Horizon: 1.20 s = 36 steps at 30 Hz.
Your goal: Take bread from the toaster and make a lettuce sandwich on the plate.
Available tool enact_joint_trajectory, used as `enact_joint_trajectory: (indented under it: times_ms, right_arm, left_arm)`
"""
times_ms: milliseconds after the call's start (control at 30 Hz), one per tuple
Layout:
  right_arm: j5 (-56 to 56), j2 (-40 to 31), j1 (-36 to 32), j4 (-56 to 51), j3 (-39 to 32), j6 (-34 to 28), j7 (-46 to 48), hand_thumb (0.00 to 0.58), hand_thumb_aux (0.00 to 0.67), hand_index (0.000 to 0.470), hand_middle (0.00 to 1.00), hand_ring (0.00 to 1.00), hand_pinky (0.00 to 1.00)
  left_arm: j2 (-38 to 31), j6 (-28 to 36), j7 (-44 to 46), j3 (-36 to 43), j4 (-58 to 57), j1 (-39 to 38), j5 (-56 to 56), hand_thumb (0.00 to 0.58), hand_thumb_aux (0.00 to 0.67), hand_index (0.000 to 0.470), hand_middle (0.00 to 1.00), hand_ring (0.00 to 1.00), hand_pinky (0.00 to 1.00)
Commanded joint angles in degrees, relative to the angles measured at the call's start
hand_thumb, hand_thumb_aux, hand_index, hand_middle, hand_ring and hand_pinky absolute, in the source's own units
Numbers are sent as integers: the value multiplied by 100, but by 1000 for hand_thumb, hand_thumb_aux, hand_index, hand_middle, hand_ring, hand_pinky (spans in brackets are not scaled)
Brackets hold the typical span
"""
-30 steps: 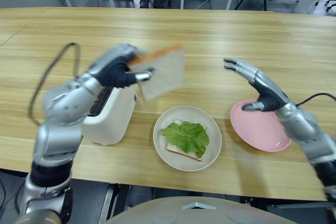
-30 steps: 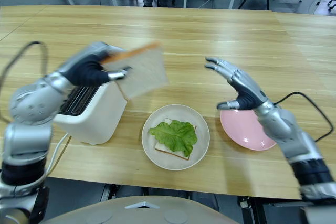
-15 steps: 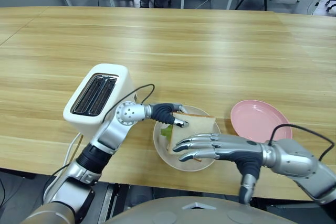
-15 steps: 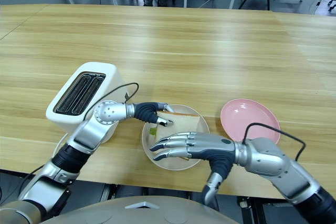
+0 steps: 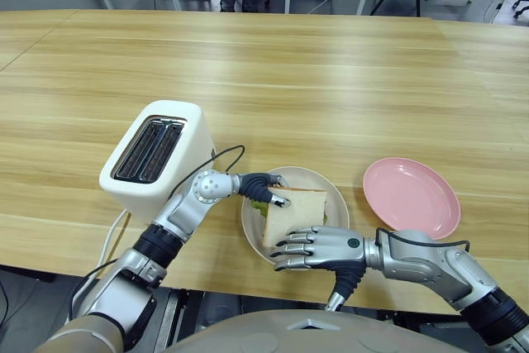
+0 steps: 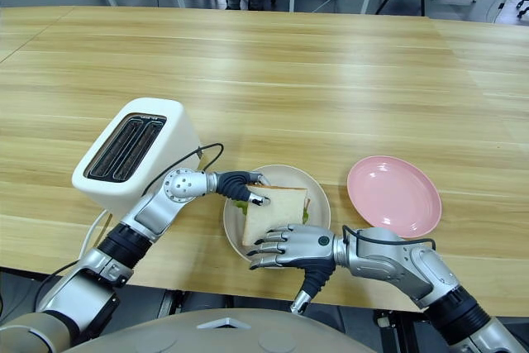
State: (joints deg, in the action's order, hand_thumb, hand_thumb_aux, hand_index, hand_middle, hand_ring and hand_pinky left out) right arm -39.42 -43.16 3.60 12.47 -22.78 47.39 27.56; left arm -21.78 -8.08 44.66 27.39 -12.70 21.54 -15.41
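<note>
The left hand (image 5: pixel 263 189) lies low over the far-left part of the white plate (image 5: pixel 321 178). Its forearm runs up from the near left, past the front of the toaster (image 5: pixel 157 159). Its fingers are curled around the far-left corner of the bread slice (image 5: pixel 299 211), with one fingertip on the slice's top face and the others bent over its far edge, so it looks to be pinching that corner.

The right hand (image 5: pixel 318 247) comes in from the near right with the palm down. Its fingers are stretched out toward the left and only slightly bent. They rest at the near edge of the bread slice and the near rim of the white plate, gripping nothing. The thumb hangs down toward the near edge of the table (image 5: pixel 289 80).

The bread slice lies flat on the white plate in front of the robot. Bits of lettuce (image 5: pixel 260 207) stick out from under its left side, just beside the left fingertips.

The toaster stands to the left of the white plate with its two slots facing up. A white cord (image 5: pixel 116 233) trails from it toward the near edge of the table. A pink plate (image 5: pixel 411 196) sits to the right of the white plate, close to it but not touching.
</note>
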Motion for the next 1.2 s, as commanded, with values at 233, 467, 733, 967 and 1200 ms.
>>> enact_joint_trajectory:
  times_ms: [233,467,733,967,1200]
  right_arm:
    - [120,-87,304,492,84,-230,-2,0,0,0,0,0,0]
    - [589,-102,120,1101,574,-458,-14,0,0,0,0,0,0]
    - [410,-207,12,928,952,-662,25,0,0,0,0,0,0]
    - [-226,-370,166,1,454,-745,258,0,0,0,0,0,0]
    - [-425,-318,95,-527,-45,-889,502,0,0,0,0,0,0]
  left_arm:
    - [67,-308,-351,144,-552,167,-435,580,670,460,1000,1000,1000]
    - [250,-522,-829,234,-1011,362,-787,580,670,460,1000,1000,1000]
    - [425,-736,-1267,293,-1559,481,-1088,580,670,460,1000,1000,1000]
    - [427,-894,-1437,307,-1803,506,-1249,580,670,460,1000,1000,1000]
    - [382,-1008,-1565,263,-1920,517,-1343,580,670,460,1000,1000,1000]
